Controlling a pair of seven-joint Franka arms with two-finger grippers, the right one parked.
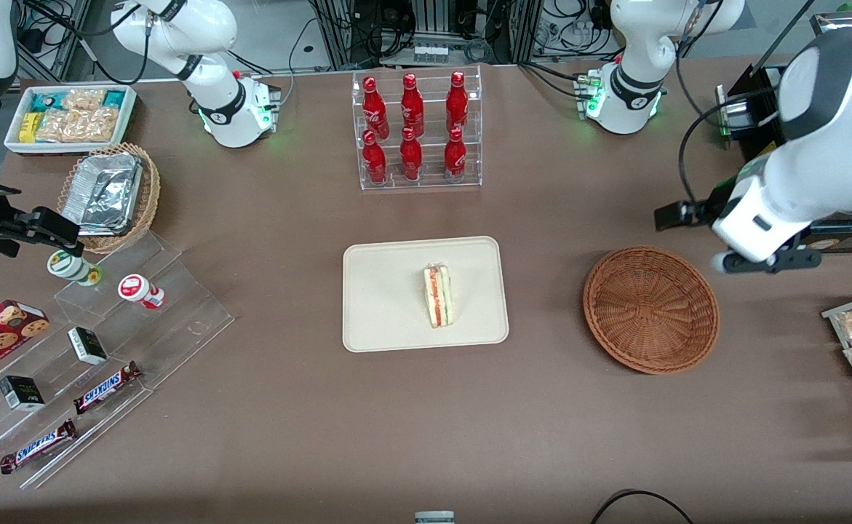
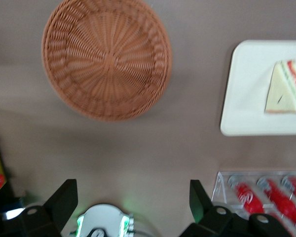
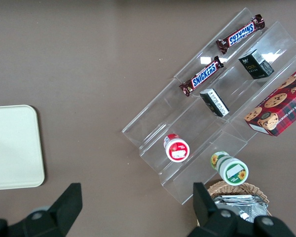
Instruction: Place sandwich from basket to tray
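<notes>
Front view, reading left to right: the flat cream-beige rectangular tray (image 1: pixel 375 320) carries the small clear-wrapped triangular sandwich (image 1: pixel 439 295) of pale bread; the round reddish-brown wicker basket (image 1: pixel 650 309) sits empty nearby on the brown counter (image 1: pixel 287 407). I judge the sandwich light, soft and crushable, its wrap slippery; I'd pinch gently across the flat bread faces. My tool (image 2: pixel 133 202) hangs above the counter with its fingers (image 2: pixel 64 200) spread apart, holding and touching nothing.
</notes>
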